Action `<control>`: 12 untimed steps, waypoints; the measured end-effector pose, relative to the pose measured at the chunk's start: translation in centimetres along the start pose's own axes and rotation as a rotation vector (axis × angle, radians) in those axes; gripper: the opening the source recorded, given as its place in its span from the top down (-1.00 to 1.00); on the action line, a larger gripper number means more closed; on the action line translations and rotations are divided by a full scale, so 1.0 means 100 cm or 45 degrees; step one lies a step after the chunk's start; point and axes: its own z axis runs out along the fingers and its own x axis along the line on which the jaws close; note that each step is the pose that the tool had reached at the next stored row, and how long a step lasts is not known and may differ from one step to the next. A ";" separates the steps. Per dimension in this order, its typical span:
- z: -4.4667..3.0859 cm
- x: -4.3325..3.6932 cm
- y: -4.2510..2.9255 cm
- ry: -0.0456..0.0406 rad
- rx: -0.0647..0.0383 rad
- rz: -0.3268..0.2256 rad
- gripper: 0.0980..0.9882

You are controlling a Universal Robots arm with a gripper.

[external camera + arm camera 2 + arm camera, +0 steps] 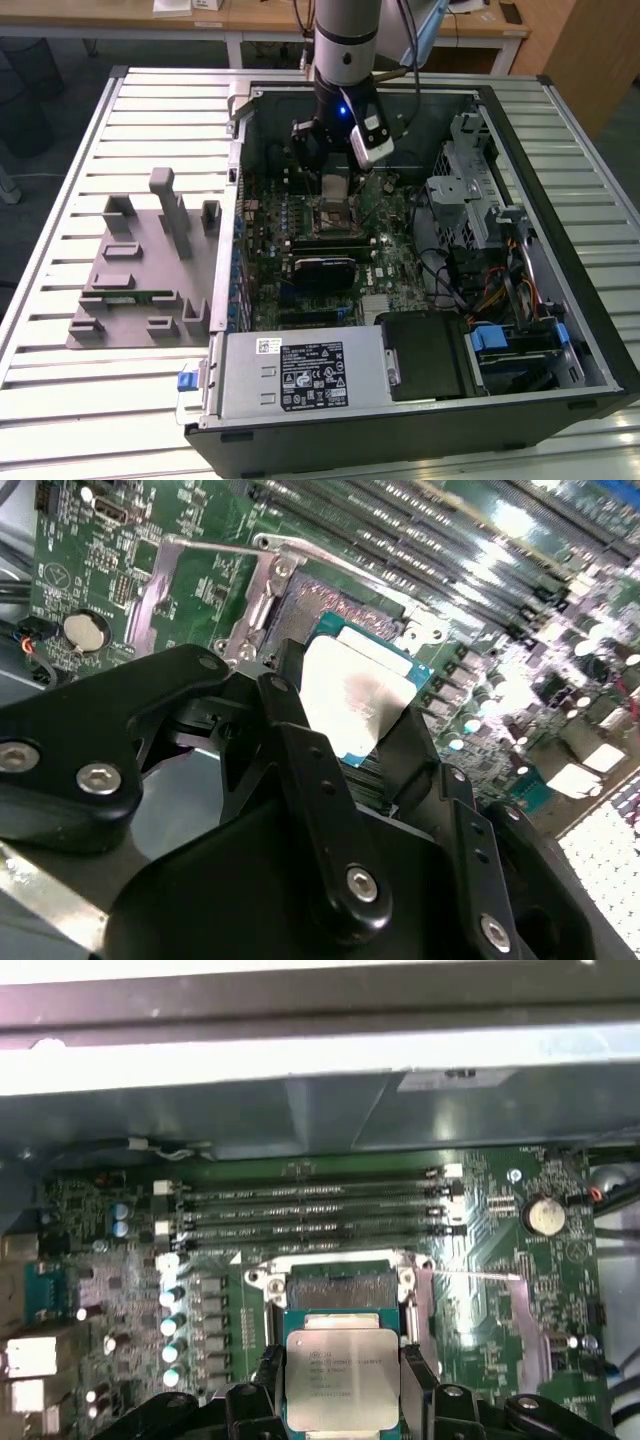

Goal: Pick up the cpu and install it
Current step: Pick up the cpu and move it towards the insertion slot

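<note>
**CPU in grasp beside open socket; seating outstanding**

Finding 1. The tool (342,1392) is clenching on the cpu (342,1375). In the first wrist view its black fingers (416,1385) are pressing on two opposite edges. The cpu is riding silver face up, clear of the worktop (60,150). It is inside the open case (590,300), which is lying on its side in the exterior view. The pick-up part of the task is therefore judged complete.

Finding 2. In the first wrist view the cpu is hanging just beside the socket (340,1288) and overlapping its near edge. The socket's pin field is showing bare, so no chip is sitting in it. In the second wrist view the metal frame (262,590) is standing swung back from the socket. I am reading this as open and ready to receive the chip. Whether the cpu is touching the socket rim cannot be told. It is appearing raised above the board (500,1360) rather than lying flat on it.

Finding 3. Installation is judged outstanding. The cpu is not resting in the socket, the tool is not letting go, and the frame is not closed over the chip.

Finding 4. The memory slots (320,1210) are lying just beyond the socket. A grey fixture (140,280) is standing on the worktop at the exterior view's left of the case, well apart from the tool.
</note>
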 end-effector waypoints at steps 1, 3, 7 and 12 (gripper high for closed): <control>0.0017 -0.0006 0.0011 0.000 0.000 0.000 0.00; 0.0055 -0.0026 0.0019 0.000 0.001 0.000 0.00; 0.0117 -0.0069 0.0019 0.001 0.001 -0.001 0.00; 0.0141 -0.0079 0.0003 0.001 0.004 -0.001 0.00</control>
